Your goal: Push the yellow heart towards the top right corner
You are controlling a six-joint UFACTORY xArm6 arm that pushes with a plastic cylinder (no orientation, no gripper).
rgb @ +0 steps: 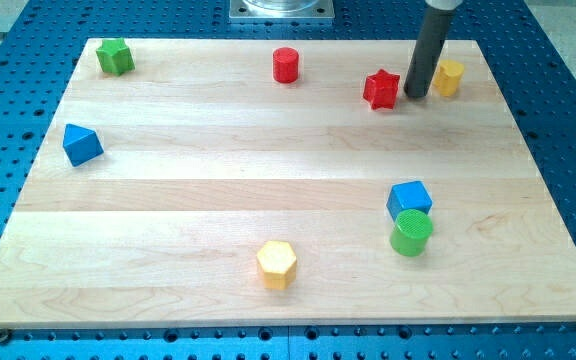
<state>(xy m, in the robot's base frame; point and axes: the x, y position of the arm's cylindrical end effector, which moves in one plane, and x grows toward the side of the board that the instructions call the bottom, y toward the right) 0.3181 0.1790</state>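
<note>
The table (268,200) is a pale wooden board filling most of the frame, set on a blue perforated base. The dark rod comes down from the upper right of the frame, its top cut off by the frame edge, and my tip (415,97) rests on the board in the upper right area. There is no claw on this arm, so there is nothing to be wide, narrow or holding; the rod only pushes.

The yellow heart (449,77) sits in the upper right of the frame, just beside my tip on its right and a little higher, close to the board's top right corner. Its left edge is partly hidden behind the rod, so I cannot tell whether tip and block touch, and its heart outline is hard to make out. With the tip at the heart's lower left, a push up and to the right would, in my judgement, carry it on towards the corner; little travel seems left.

The red star (381,89) lies just left of my tip. Well apart are the blue cube (409,198), green cylinder (411,232), yellow hexagon (277,264), blue triangle (82,144), green star (115,56) and red cylinder (286,64).
</note>
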